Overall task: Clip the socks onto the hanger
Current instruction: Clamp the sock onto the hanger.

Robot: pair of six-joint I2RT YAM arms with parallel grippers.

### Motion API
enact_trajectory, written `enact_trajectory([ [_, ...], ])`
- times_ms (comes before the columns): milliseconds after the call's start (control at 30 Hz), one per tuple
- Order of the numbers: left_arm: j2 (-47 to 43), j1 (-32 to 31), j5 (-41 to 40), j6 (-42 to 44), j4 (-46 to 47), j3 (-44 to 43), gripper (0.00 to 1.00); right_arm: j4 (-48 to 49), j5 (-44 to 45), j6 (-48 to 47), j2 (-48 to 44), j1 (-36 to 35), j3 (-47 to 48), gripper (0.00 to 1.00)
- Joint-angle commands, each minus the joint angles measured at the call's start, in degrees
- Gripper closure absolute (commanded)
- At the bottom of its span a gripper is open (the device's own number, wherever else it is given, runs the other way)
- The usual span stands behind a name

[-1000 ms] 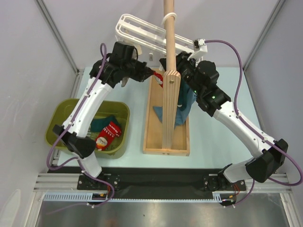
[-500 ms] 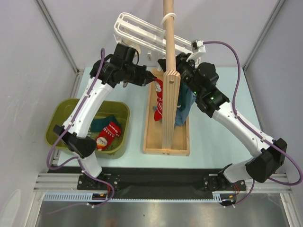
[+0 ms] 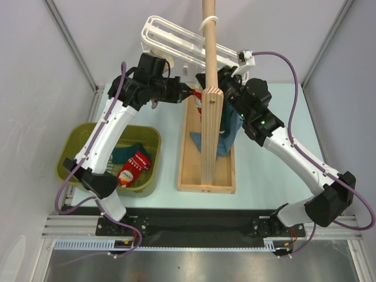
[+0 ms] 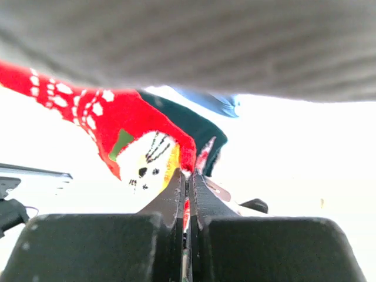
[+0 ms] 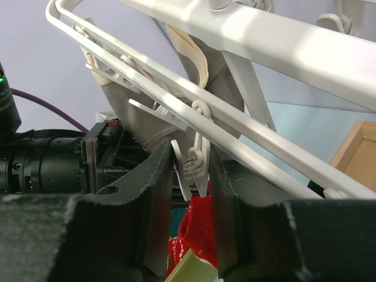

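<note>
Red sock (image 4: pixel 88 111) is nipped between the closed fingers of our left pincer (image 4: pixel 187 176); our right pincer (image 5: pixel 191 154) clamps a clip peg (image 5: pixel 201 171) under the hanger (image 5: pixel 282 35), sock just below its tips. We'd raise the sock's edge into the peg's mouth — then ease off.

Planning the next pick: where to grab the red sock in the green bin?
The red sock lies flat and diagonal in the green bin. Come from straight above, jaws across its narrow width, probably at the end farther from the near wall; the walls block side approaches.
</note>
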State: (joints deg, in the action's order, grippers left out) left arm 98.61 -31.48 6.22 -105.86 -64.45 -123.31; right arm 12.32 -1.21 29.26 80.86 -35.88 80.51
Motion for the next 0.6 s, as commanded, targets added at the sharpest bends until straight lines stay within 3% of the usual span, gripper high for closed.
enact_trajectory([
  [0,-2.72,-0.42,0.72,-3.65,1.69,-0.09,1.00,-2.12,-3.44,-1.04,-0.79,-0.51,-1.14,1.00],
  [567,-1.22,-0.42,0.03,-7.07,0.37,-3.78,1.00,-1.95,-3.88,-0.69,-1.14,-0.33,-1.58,1.00],
])
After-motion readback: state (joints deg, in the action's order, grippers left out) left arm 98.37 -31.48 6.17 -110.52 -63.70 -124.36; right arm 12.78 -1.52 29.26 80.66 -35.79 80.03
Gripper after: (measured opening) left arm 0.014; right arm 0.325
